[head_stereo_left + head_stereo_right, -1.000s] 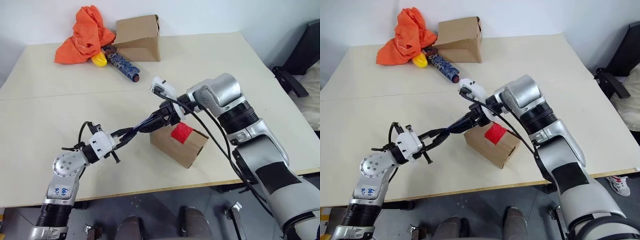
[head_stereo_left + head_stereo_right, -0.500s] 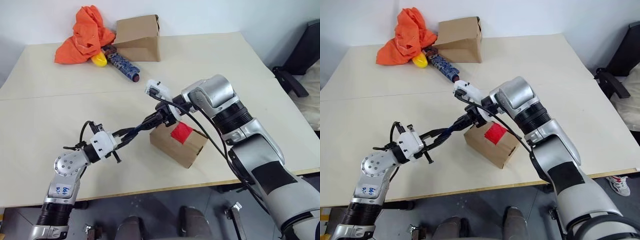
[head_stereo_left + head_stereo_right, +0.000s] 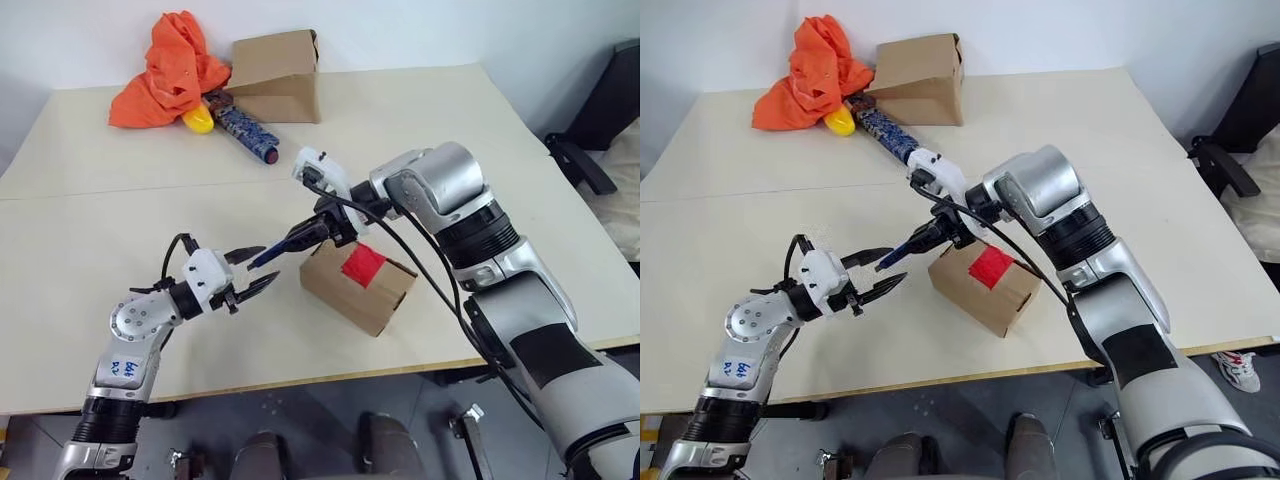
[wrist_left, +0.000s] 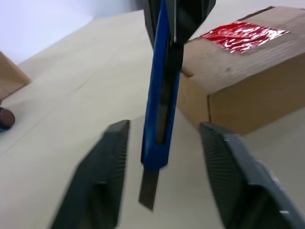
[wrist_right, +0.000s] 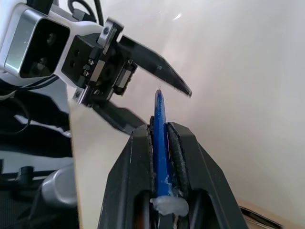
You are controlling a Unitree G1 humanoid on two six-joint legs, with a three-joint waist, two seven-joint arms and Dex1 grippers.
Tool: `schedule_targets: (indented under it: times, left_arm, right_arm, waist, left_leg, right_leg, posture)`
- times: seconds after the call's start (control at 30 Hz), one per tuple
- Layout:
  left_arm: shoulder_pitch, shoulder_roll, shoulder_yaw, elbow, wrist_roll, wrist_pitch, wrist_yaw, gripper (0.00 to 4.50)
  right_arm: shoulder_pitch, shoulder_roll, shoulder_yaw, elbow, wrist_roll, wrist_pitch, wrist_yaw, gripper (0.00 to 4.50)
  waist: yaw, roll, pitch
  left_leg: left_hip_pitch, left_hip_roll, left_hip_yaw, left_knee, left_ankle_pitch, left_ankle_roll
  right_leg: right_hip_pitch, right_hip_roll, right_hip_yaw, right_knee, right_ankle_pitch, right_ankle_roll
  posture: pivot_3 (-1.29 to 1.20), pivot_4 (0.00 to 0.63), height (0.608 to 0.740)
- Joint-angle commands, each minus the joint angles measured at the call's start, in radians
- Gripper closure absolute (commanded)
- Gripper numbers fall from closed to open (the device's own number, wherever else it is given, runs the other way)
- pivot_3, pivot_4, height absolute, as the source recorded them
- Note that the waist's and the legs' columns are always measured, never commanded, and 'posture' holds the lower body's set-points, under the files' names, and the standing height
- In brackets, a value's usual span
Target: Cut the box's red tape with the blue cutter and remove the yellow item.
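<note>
Blue cutter [image 3: 283, 244] is sitting clamped between the two black fingers of the right gripper [image 3: 318, 232], held above the table [image 3: 420, 130] with its dark blade end pointing down and toward the left gripper [image 3: 258, 270]. The right wrist view is showing both right fingers [image 5: 134, 191] pressing against the blue body, the tip projecting past them. The left gripper is standing with its fingers spread wide; the left wrist view is showing the blade end hanging in the gap between the two left fingers [image 4: 102, 181], touching neither. So the cutter is resting in the right grip alone, its free end reaching into the open left jaws.

Box [image 3: 358, 290] is lying on the table just beside and below the right gripper, toward the robot's right of the left gripper. Red tape [image 3: 363, 265] is sitting on its upper face, uncut as far as can be seen. The cutter is not touching the box.

At the far left of the table an orange cloth [image 3: 168, 70], a glossy yellow object [image 3: 198, 121], a blue-patterned cylinder [image 3: 245, 128] and a larger carton [image 3: 276, 75] are lying together, well apart from both grippers.
</note>
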Motion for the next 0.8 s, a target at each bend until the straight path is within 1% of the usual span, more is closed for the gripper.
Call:
schedule_targets:
  times: [0.03, 0.1, 0.2, 0.37, 0.47, 0.53, 0.57, 0.63, 0.67, 0.8]
  left_arm:
    - [-0.001, 0.055, 0.087, -0.006, -0.064, 0.045, -0.023, 0.67]
    - [0.022, 0.094, 0.126, -0.024, -0.11, 0.108, -0.049, 0.05]
    - [0.111, 0.18, 0.216, -0.098, -0.218, 0.279, -0.097, 0.0]
    - [0.189, 0.267, 0.272, -0.191, -0.293, 0.426, -0.138, 0.0]
    - [0.168, 0.281, 0.258, -0.24, -0.328, 0.502, -0.13, 0.0]
    - [0.137, 0.284, 0.226, -0.265, -0.325, 0.533, -0.122, 0.0]
    - [0.117, 0.284, 0.202, -0.276, -0.313, 0.544, -0.117, 0.0]
    - [0.015, 0.264, 0.1, -0.293, -0.312, 0.605, -0.12, 0.0]
    - [-0.018, 0.255, 0.068, -0.296, -0.312, 0.62, -0.124, 0.38]
    - [-0.183, 0.191, -0.064, -0.269, -0.296, 0.65, -0.155, 1.48]
  right_arm:
    - [0.006, -0.032, -0.058, -0.065, 0.011, 0.011, -0.038, 4.35]
    - [0.018, -0.049, -0.081, -0.091, 0.017, 0.023, -0.062, 4.35]
    - [0.043, -0.081, -0.128, -0.144, 0.028, 0.051, -0.105, 4.35]
    - [0.084, -0.114, -0.192, -0.223, 0.055, 0.094, -0.167, 4.35]
    - [0.108, -0.125, -0.231, -0.274, 0.075, 0.121, -0.202, 4.35]
    - [0.119, -0.129, -0.25, -0.307, 0.086, 0.126, -0.225, 4.35]
    - [0.125, -0.132, -0.263, -0.327, 0.093, 0.133, -0.237, 4.35]
    - [0.149, -0.16, -0.33, -0.408, 0.121, 0.168, -0.264, 4.35]
    - [0.158, -0.168, -0.352, -0.436, 0.133, 0.182, -0.278, 4.35]
    - [0.235, -0.245, -0.397, -0.57, 0.141, 0.214, -0.336, 4.35]
  waist:
    - [0.0, 0.0, 0.0]
    - [0.001, 0.0, 0.0]
    - [-0.004, -0.001, 0.0]
    - [0.004, -0.003, 0.002]
    - [0.012, -0.004, 0.003]
    - [0.015, -0.005, 0.004]
    - [0.016, -0.004, 0.004]
    - [0.03, -0.005, 0.004]
    - [0.033, -0.005, 0.004]
    - [0.037, -0.007, 0.005]
  left_leg:
    - [0.0, 0.0, 0.0, 0.0, 0.0, 0.0]
    - [0.0, 0.0, 0.0, 0.0, 0.0, 0.0]
    - [0.0, 0.0, 0.0, -0.001, 0.0, 0.0]
    - [0.0, 0.0, 0.0, -0.001, 0.0, 0.0]
    - [0.0, 0.0, 0.0, 0.0, 0.0, 0.0]
    - [-0.001, 0.0, 0.0, 0.001, 0.0, 0.0]
    - [0.0, 0.0, 0.0, 0.0, 0.0, 0.0]
    - [0.0, 0.0, 0.0, 0.0, 0.0, 0.0]
    - [-0.001, 0.0, 0.0, 0.001, 0.0, 0.0]
    - [-0.001, 0.0, 0.0, 0.002, 0.0, 0.0]
  right_leg:
    - [0.0, 0.0, 0.0, 0.0, 0.0, 0.0]
    - [0.0, 0.0, 0.0, 0.0, 0.0, 0.0]
    - [0.0, 0.0, 0.0, 0.0, 0.0, 0.0]
    - [0.0, 0.0, 0.0, 0.0, 0.0, 0.0]
    - [0.0, 0.0, 0.0, 0.0, 0.0, 0.0]
    - [0.0, 0.0, 0.001, 0.0, 0.0, 0.0]
    - [0.0, 0.0, 0.001, 0.0, 0.0, 0.0]
    - [0.0, 0.0, 0.001, 0.0, 0.0, 0.0]
    - [0.0, 0.0, 0.001, 0.0, 0.0, 0.0]
    - [0.0, 0.0, 0.001, 0.0, 0.0, 0.0]
  posture:
    - [0.0, 0.15, 0.74]
    - [0.0, 0.15, 0.74]
    - [0.0, 0.15, 0.74]
    - [0.0, 0.15, 0.74]
    - [0.0, 0.15, 0.74]
    - [0.0, 0.15, 0.74]
    - [0.0, 0.15, 0.74]
    - [0.0, 0.15, 0.74]
    - [0.0, 0.15, 0.74]
    - [0.0, 0.15, 0.74]
